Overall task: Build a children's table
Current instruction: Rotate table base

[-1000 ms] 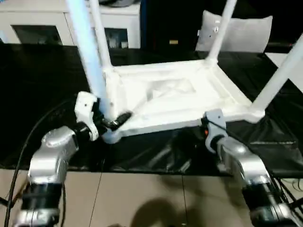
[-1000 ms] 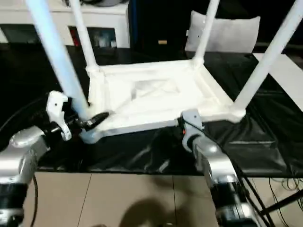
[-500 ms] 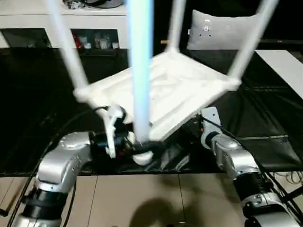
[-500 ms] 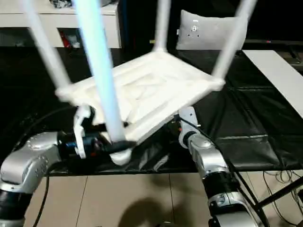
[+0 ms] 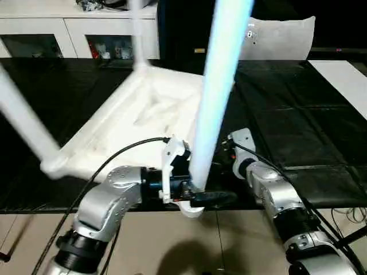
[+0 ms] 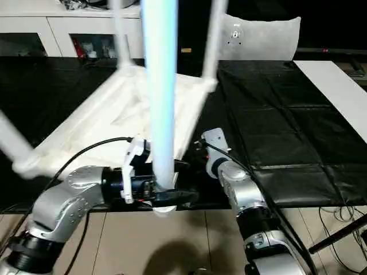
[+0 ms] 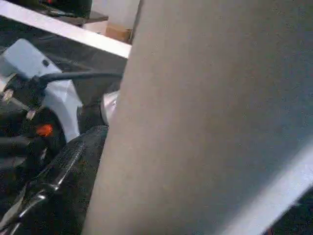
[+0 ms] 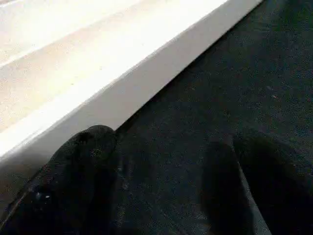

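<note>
Legs are all seated; upturned children's table (image 5: 143,120) lies on black worktop (image 5: 298,132). Left hand (image 6: 172,192) grips nearest leg (image 6: 159,103) at its socket; right hand (image 8: 161,176) wide, empty beside tabletop edge. Turning it upright needs both hands.

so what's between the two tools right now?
The nearest table leg, rising between left tool and right tool, in the left eye view.
</note>
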You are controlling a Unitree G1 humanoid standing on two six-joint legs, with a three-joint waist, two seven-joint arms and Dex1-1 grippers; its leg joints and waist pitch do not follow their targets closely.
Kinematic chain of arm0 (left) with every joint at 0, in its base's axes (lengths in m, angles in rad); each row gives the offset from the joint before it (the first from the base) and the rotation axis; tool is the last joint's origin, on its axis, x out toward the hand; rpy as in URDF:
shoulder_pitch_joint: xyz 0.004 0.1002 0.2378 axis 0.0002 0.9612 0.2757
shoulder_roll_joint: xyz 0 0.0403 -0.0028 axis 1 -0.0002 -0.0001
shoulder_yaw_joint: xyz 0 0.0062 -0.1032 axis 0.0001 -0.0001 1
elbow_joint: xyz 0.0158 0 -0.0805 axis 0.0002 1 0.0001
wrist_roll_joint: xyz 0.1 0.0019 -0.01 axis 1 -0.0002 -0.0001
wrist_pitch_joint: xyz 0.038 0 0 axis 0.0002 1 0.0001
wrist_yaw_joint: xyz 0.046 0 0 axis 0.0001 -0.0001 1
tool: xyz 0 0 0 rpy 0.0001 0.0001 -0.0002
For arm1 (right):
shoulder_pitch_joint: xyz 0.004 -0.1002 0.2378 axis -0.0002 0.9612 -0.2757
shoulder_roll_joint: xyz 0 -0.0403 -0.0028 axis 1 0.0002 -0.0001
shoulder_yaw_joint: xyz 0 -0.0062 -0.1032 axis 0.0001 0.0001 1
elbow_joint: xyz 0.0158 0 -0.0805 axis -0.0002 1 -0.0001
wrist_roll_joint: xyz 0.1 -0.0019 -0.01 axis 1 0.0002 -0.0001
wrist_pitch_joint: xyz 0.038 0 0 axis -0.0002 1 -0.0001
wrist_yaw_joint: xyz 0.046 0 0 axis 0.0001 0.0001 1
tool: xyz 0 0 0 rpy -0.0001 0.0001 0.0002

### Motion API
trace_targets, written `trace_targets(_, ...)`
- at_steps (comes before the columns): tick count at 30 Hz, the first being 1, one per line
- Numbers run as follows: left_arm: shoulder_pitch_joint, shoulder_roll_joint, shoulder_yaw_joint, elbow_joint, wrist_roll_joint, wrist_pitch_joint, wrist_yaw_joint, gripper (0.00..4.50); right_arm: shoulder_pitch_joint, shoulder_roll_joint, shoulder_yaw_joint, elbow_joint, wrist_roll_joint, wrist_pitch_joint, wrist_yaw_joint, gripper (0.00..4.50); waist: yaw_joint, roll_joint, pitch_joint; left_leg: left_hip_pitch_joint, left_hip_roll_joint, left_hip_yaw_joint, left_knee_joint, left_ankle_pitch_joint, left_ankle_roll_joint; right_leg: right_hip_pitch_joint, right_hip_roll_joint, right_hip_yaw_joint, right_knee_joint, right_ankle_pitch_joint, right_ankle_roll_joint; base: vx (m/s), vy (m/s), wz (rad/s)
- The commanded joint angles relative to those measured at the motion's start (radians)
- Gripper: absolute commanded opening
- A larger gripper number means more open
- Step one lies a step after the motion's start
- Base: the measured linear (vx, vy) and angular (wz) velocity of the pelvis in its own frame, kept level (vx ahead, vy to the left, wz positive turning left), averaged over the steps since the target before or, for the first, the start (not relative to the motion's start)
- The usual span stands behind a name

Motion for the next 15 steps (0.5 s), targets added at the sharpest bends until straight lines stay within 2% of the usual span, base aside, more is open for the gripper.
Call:
trace_targets(1, -0.049, -0.044, -0.014, 0.052, 0.049, -0.057, 0.061, 4.46, -0.037, 0.028, 0.034, 0.002, -0.013, -0.03, 0.009, 4.5, 0.004, -0.003, -0.068, 0.012, 0.084, -0.046, -0.073, -0.187, 0.016, 0.045, -0.11, 0.08, -0.074, -0.331, -0.172, 0.0, 0.0, 0.0)
trace_targets(3, -0.087, -0.071, 0.005, 0.121, 0.089, -0.117, 0.124, 4.46, -0.041, 0.023, 0.015, 0.012, -0.015, -0.028, -0.021, 4.5, 0.004, -0.005, -0.068, 0.012, 0.082, -0.047, -0.073, -0.183, 0.018, 0.046, -0.11, 0.079, -0.076, -0.331, -0.169, 0.0, 0.0, 0.0)
trace_targets(5, -0.1, -0.078, 0.012, 0.142, 0.103, -0.135, 0.146, 4.46, -0.042, 0.021, 0.008, 0.013, -0.015, -0.026, -0.03, 4.5, 0.004, -0.005, -0.069, 0.013, 0.082, -0.048, -0.073, -0.19, 0.017, 0.047, -0.111, 0.078, -0.077, -0.34, -0.163, 0.0, 0.0, 0.0)
trace_targets(6, -0.121, -0.083, 0.026, 0.177, 0.113, -0.162, 0.173, 4.46, -0.041, 0.012, -0.005, 0.015, -0.016, -0.024, -0.038, 4.5, 0.004, -0.009, -0.07, 0.009, 0.083, -0.049, -0.073, -0.188, 0.021, 0.049, -0.113, 0.078, -0.078, -0.344, -0.157, 0.0, 0.0, 0.0)
trace_targets(7, -0.135, -0.084, 0.035, 0.198, 0.116, -0.175, 0.183, 4.46, -0.039, 0.004, -0.014, 0.015, -0.016, -0.024, -0.042, 4.5, 0.006, -0.01, -0.071, 0.012, 0.081, -0.047, -0.071, -0.179, 0.024, 0.048, -0.113, 0.078, -0.077, -0.338, -0.156, 0.0, 0.0, 0.0)
trace_targets(8, -0.148, -0.082, 0.039, 0.218, 0.131, -0.195, 0.196, 4.46, -0.036, -0.005, -0.023, 0.015, -0.014, -0.025, -0.045, 4.5, 0.008, -0.009, -0.072, 0.009, 0.081, -0.048, -0.07, -0.165, 0.031, 0.049, -0.113, 0.078, -0.075, -0.324, -0.158, 0.0, 0.0, 0.0)
trace_targets(9, -0.165, -0.081, 0.044, 0.248, 0.15, -0.223, 0.214, 4.46, -0.025, -0.023, -0.042, 0.008, -0.006, -0.025, -0.039, 4.5, 0.008, -0.008, -0.073, 0.011, 0.083, -0.047, -0.071, -0.161, 0.034, 0.047, -0.111, 0.078, -0.073, -0.31, -0.161, 0.0, 0.0, 0.0)
trace_targets(11, -0.168, -0.081, 0.035, 0.255, 0.176, -0.263, 0.222, 4.46, -0.003, -0.049, -0.058, -0.012, -0.002, -0.025, -0.026, 4.5, 0.009, -0.01, -0.072, 0.01, 0.084, -0.048, -0.071, -0.166, 0.037, 0.049, -0.113, 0.078, -0.074, -0.315, -0.159, 0.0, 0.0, 0.0)
trace_targets(15, -0.153, -0.089, 0.033, 0.239, 0.173, -0.268, 0.22, 4.46, 0.032, -0.079, -0.073, -0.056, 0.008, -0.023, 0.006, 4.5, 0.014, -0.011, -0.072, 0.009, 0.083, -0.045, -0.069, -0.158, 0.043, 0.049, -0.114, 0.078, -0.075, -0.316, -0.165, 0.0, 0.0, 0.0)
